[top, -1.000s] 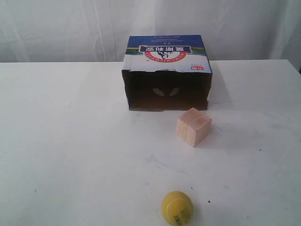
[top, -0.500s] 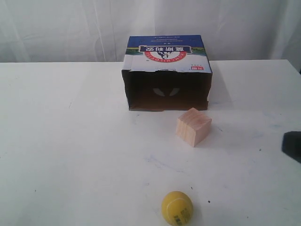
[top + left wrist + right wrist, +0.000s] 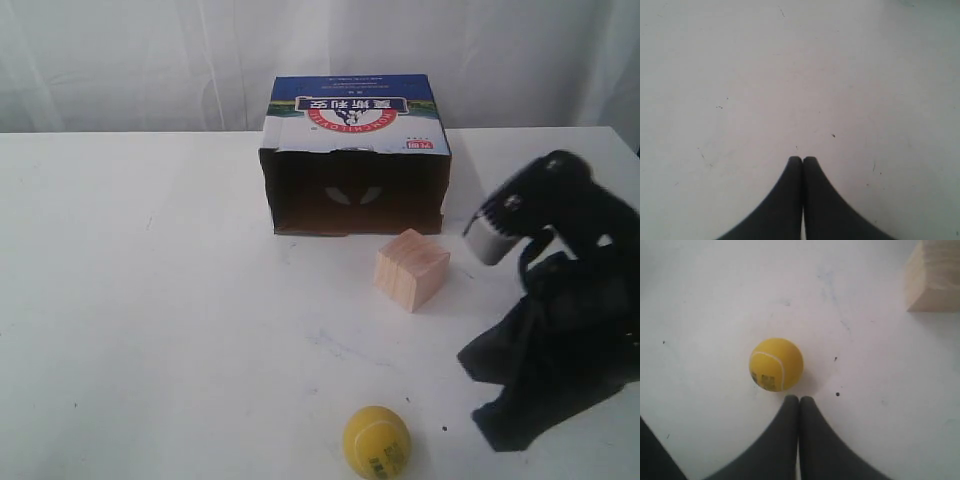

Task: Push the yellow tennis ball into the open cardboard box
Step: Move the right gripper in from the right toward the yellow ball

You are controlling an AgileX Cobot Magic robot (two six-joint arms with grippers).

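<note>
The ball (image 3: 377,441) sits at bottom centre, well apart from the box (image 3: 355,160) at upper centre. With the right fingers (image 3: 785,435) pressed together beside it, best push low, steering left of the block (image 3: 411,268). The left fingers (image 3: 785,200) are closed too.

Exterior cam sits at the near side of the table (image 3: 150,300), slightly raised and angled down, facing the open cardboard box (image 3: 355,150) mouth-on from mid range. Right wrist cam looks steeply down from close, past the right gripper (image 3: 799,399) tips, and shares the yellow tennis ball (image 3: 776,364) and wooden cube (image 3: 935,277) with exterior. Left wrist cam looks down close past the left gripper (image 3: 802,159) at tabletop only; overlap with exterior can't be placed.
</note>
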